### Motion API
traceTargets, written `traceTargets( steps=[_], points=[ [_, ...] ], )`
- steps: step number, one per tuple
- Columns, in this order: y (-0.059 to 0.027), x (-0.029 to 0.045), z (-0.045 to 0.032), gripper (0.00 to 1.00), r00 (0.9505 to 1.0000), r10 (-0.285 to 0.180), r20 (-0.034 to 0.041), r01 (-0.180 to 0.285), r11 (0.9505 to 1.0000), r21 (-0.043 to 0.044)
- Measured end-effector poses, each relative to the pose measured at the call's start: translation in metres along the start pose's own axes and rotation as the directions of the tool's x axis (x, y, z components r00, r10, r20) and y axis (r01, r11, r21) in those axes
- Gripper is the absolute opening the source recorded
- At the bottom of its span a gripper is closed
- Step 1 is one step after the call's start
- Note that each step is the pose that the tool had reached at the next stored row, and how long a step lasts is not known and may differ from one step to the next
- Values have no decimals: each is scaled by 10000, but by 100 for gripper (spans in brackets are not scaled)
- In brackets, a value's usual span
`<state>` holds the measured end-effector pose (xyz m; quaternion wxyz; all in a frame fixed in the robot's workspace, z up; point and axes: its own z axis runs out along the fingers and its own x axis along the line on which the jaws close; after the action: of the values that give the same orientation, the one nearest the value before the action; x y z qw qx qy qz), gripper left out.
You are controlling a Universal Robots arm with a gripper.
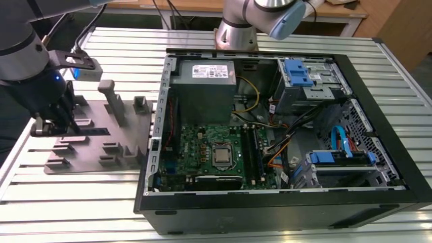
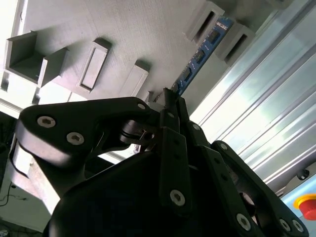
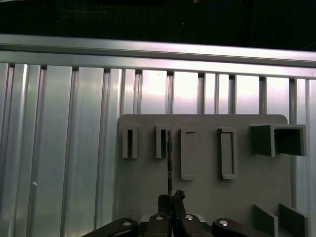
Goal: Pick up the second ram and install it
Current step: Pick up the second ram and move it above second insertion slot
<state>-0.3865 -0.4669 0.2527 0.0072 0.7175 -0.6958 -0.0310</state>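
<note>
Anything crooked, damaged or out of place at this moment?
Nothing stands out. The memory stick is held straight on edge above the grey fixture plate, with the gripper closed on it. The open computer case looks undamaged.

Blue second ram (image 2: 200,54); grey fixture (image 3: 207,197); black gripper (image 2: 168,98).

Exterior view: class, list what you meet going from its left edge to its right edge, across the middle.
Gripper, closed on the second ram → grey fixture plate → computer case's left wall → green motherboard → lower blue drive caddy.
</note>
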Motion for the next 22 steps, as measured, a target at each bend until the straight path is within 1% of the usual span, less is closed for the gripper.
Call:
traceTargets(
  steps=[10, 22],
  points=[
    [8, -5, -151, 14, 10000, -1, 30, 1, 10000, 1],
    [20, -13, -380, 14, 10000, -2, 44, 2, 10000, 1]
  ],
)
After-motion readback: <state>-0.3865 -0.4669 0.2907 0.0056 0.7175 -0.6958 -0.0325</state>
